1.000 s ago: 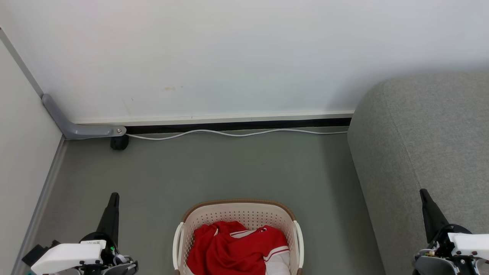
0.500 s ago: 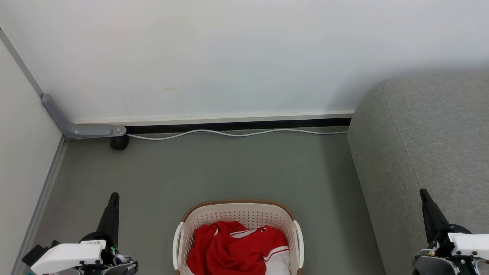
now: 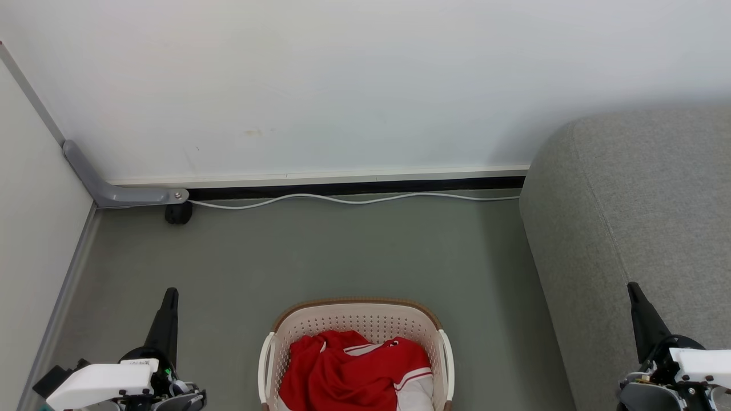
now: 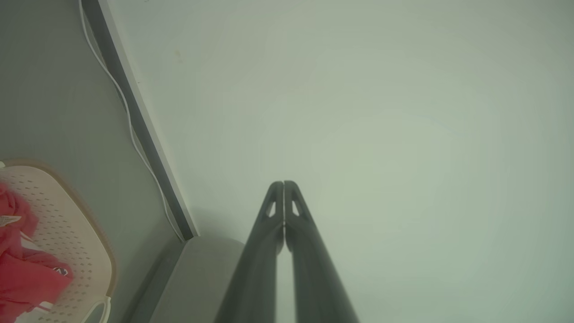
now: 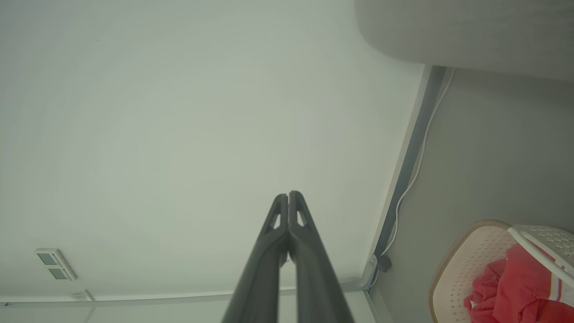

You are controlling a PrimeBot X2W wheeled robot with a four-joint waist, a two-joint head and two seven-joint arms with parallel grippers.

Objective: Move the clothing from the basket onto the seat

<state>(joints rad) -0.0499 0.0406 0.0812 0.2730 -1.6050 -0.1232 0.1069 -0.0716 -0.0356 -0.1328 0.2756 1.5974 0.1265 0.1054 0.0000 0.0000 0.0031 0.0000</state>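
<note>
Red clothing [image 3: 354,374] with white striped trim lies bunched in the cream-white basket [image 3: 357,313], which stands on the floor at the bottom centre of the head view. The grey seat [image 3: 634,217] rises to the basket's right. My left gripper [image 3: 169,292] is shut and empty, pointing forward, left of the basket. My right gripper [image 3: 631,286] is shut and empty in front of the seat's side. In the left wrist view the shut gripper [image 4: 283,183] points at the wall, with the basket [image 4: 92,251] and clothing [image 4: 22,273] at lower left. The right wrist view shows its shut gripper [image 5: 288,194], the basket [image 5: 466,260], clothing [image 5: 515,287] and seat [image 5: 471,31].
A white wall with a dark skirting gap [image 3: 354,186] runs behind the basket. A white cable [image 3: 354,200] trails along its foot. A grey bracket [image 3: 114,191] and a black caster [image 3: 179,213] sit in the left corner. Grey floor [image 3: 320,257] lies between basket and wall.
</note>
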